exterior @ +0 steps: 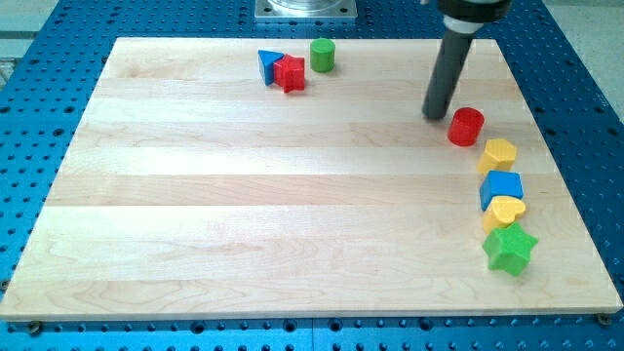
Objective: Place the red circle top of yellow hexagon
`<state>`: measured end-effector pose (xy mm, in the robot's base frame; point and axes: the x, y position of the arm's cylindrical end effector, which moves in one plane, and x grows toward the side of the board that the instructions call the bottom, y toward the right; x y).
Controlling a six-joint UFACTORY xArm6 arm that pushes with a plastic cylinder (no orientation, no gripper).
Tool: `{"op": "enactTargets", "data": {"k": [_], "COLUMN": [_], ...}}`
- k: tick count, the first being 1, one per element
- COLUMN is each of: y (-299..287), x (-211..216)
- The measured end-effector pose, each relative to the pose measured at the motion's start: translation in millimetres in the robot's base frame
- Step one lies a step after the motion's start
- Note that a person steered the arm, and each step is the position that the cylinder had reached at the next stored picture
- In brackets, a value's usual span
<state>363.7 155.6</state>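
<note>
Red circle (pixel 466 127) sits just right of my tip (pixel 434 114), above the yellow hexagon (pixel 498 154); no writing, no claw.

A straight, dark grey cylindrical rod (pixel 448 73) is seen, topped by a wider black collar (pixel 472 10).

Near the view's top of the board (pixel 244 195), we find the blue triangle (pixel 266 64) touching the red star (pixel 290 73) on its right, with the green cylinder (pixel 323 55) just beside. At the view's right, our tip (pixel 434 115) stands just left of the red circle (pixel 466 127). Below it run the yellow hexagon (pixel 498 154), blue cube (pixel 501 188), yellow heart (pixel 505 211) and green star (pixel 510 249), seemingly touching in a chain.
</note>
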Motion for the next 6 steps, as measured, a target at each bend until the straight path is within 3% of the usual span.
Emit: {"op": "enactTargets", "data": {"k": [1,4,6], "y": [-4.7,-1.2,43.6], "x": [21.3,22.7,29.9]}}
